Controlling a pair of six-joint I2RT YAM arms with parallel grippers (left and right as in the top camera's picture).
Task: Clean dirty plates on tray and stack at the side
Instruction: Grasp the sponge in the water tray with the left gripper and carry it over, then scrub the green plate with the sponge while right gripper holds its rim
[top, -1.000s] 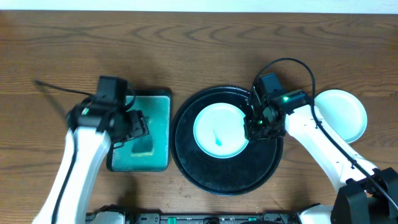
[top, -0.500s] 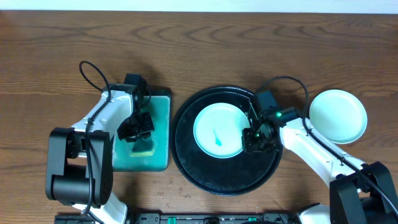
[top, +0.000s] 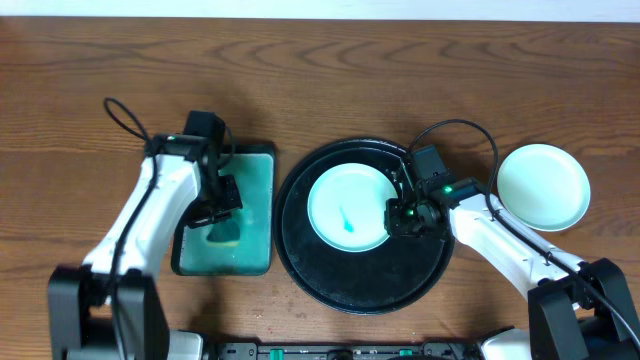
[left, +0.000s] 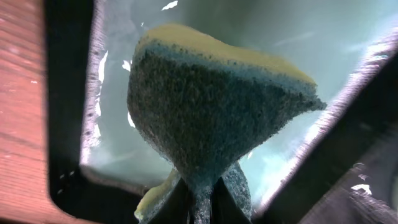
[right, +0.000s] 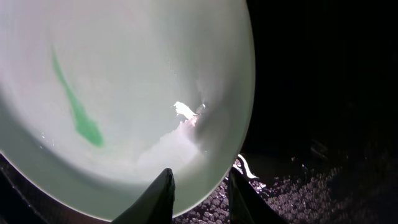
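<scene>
A pale mint plate (top: 345, 208) with a teal smear (right: 78, 115) lies on the round black tray (top: 330, 295). My right gripper (top: 397, 215) stands at the plate's right rim. In the right wrist view its gripper (right: 199, 190) straddles the rim of the plate (right: 124, 81), one finger over the inside and one over the tray (right: 323, 93), closing on the rim. A second plate (top: 543, 186), with no smear showing, rests on the wood to the right of the tray. My left gripper (top: 215, 212) is shut on a yellow-and-green sponge (left: 211, 106), pinched at its lower end.
A rectangular black-rimmed tray with a teal pad (top: 255, 190) sits left of the round tray, under the sponge (top: 228, 234). Cables loop behind both arms. Bare wood tabletop (top: 320, 80) stretches across the back.
My left gripper has closed on the sponge over the teal pad. The right gripper has settled onto the plate's rim, and the plate has shifted slightly left.
</scene>
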